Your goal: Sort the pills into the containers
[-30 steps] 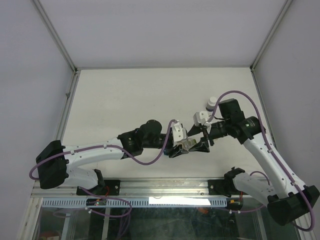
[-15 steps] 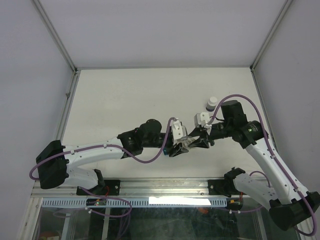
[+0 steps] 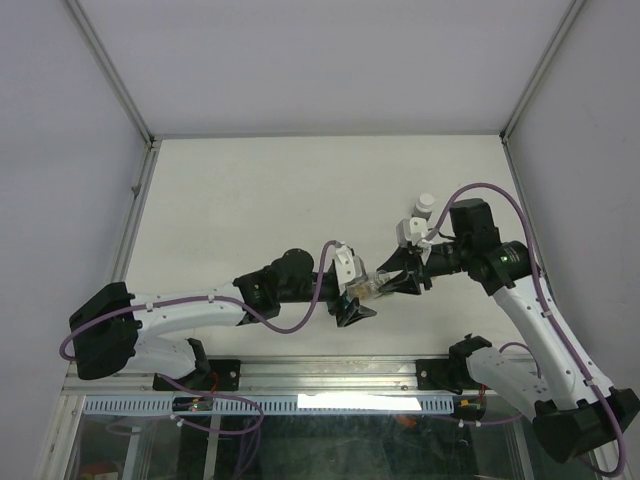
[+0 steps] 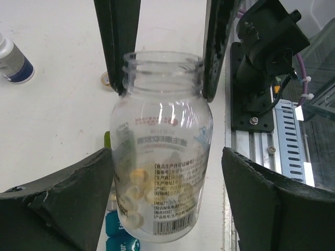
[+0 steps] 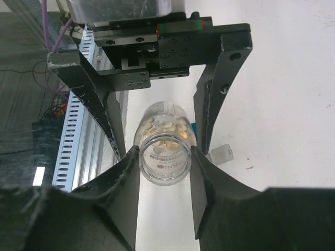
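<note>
A clear pill bottle (image 4: 162, 146) with no cap hangs over the table, with yellow pills (image 4: 137, 178) piled in its lower end. My right gripper (image 5: 164, 162) is shut on its threaded neck (image 5: 164, 159). My left gripper (image 4: 165, 209) is open, one finger on each side of the bottle's body, with a gap showing on the right side. From above, the bottle (image 3: 372, 285) lies between the left gripper (image 3: 358, 298) and the right gripper (image 3: 393, 277). Below the bottle, only the blue and teal end of the containers (image 4: 118, 232) shows.
A small white bottle (image 3: 424, 205) stands behind the right wrist, and the left wrist view shows it too (image 4: 13, 60). A small translucent lid (image 5: 224, 153) lies on the table by the bottle. The metal rail and arm mounts (image 4: 256, 78) run along the near edge.
The right gripper closed on the bottle's neck. The left gripper then opened off the bottle's body.
</note>
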